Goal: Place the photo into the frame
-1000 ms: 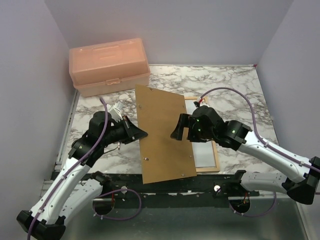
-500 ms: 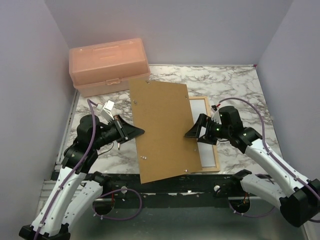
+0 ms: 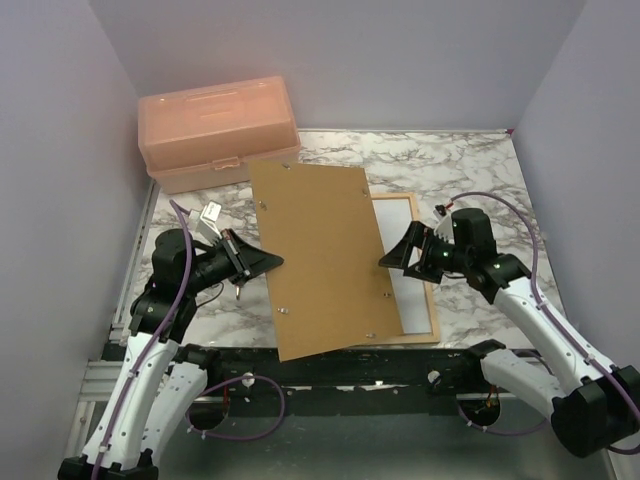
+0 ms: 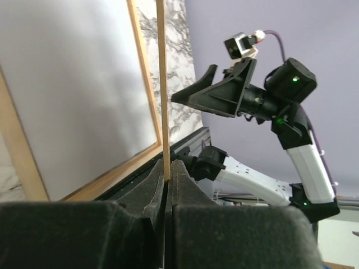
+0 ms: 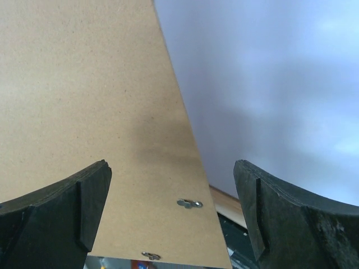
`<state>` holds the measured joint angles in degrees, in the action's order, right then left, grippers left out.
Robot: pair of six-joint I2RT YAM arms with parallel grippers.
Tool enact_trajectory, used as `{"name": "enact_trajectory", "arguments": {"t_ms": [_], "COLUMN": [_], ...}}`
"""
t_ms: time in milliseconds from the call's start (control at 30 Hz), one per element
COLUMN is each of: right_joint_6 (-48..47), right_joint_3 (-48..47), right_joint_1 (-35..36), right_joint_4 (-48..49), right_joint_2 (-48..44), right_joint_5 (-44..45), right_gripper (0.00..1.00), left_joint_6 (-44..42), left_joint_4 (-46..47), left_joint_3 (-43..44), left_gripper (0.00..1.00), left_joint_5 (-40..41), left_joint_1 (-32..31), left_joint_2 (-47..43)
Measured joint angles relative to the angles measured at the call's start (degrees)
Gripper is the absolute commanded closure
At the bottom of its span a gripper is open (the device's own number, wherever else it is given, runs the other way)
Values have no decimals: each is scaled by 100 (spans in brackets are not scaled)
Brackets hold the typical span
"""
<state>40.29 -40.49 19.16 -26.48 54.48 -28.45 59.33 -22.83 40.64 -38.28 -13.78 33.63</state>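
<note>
The brown backing board (image 3: 320, 255) hangs tilted above the table, with my left gripper (image 3: 272, 262) shut on its left edge. In the left wrist view the board's thin edge (image 4: 162, 84) runs up from between the closed jaws (image 4: 166, 171). The light-wood frame (image 3: 431, 310) lies flat under the board's right side, and a pale white sheet (image 3: 412, 305) fills it. Whether that sheet is the photo I cannot tell. My right gripper (image 3: 397, 255) stands open just off the board's right edge, holding nothing. Its view shows the board (image 5: 95, 112) between wide fingers (image 5: 84, 207).
A peach plastic toolbox (image 3: 218, 130) stands at the back left, close to the board's far corner. Small metal turn clips (image 5: 189, 203) dot the board's edge. Purple walls close in the marble table (image 3: 470, 170) on three sides.
The board has swung left and lifted off more of the frame, still in my left gripper. My right gripper has drawn back to the right, off the board's face, and stayed open.
</note>
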Motion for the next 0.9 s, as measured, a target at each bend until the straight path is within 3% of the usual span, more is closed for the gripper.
{"name": "enact_trajectory", "arguments": {"t_ms": [300,500,800,900], "right_joint_6": [-247,-380,-522,-597], "right_joint_3": [-595,-793,-782,-686], "right_joint_1": [-13,-13,-15,-15], "right_joint_4": [-654,-975,-1043,-903], "right_joint_2": [509,1423,2308,2496], "right_joint_5": [1768,2771,3547,3591], "right_gripper": [2,10,22,33], "left_joint_6": [-688,-962,-1001,-1001], "left_joint_4": [-896,-1287,-1235,-1191], "left_joint_3": [70,295,407,407], "left_gripper": [100,100,100,100], "left_joint_5": [273,490,428,369], "left_joint_1": [372,435,444,446], "left_joint_2": [68,127,249,249]}}
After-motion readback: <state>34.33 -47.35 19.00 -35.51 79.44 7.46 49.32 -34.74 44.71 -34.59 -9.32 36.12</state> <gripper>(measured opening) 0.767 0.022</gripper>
